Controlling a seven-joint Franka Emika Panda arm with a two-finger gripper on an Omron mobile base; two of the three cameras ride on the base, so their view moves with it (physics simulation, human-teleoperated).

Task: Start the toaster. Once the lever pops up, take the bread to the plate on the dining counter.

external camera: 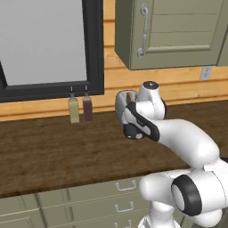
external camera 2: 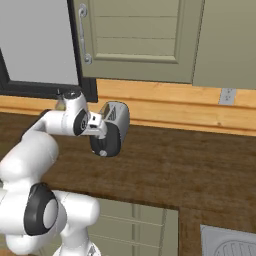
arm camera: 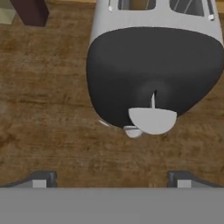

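Observation:
The silver-grey toaster [arm camera: 153, 19] stands on the dark wooden worktop, its black end panel facing my hand camera. The light lever [arm camera: 152, 120] sticks out of the panel's slot, with the round knob [arm camera: 132, 131] just under it. A tan slice of bread [arm camera: 136, 4] shows in one top slot. My gripper [arm camera: 111, 181] hovers above and in front of the end panel, open, with nothing between its fingertips [arm camera: 39, 179]. From the base, the toaster [external camera 2: 116, 120] sits right behind my wrist, and the arm partly hides the toaster [external camera: 120, 104]. The plate and the dining counter are out of view.
Two slim bottles, one yellow [external camera: 73, 109] and one dark red [external camera: 87, 107], stand by the wall left of the toaster. A grey-green wall cabinet [external camera: 178, 31] hangs above. A sink corner [external camera 2: 230, 242] lies at the front right. Bare worktop [external camera: 53, 151] stretches to the left.

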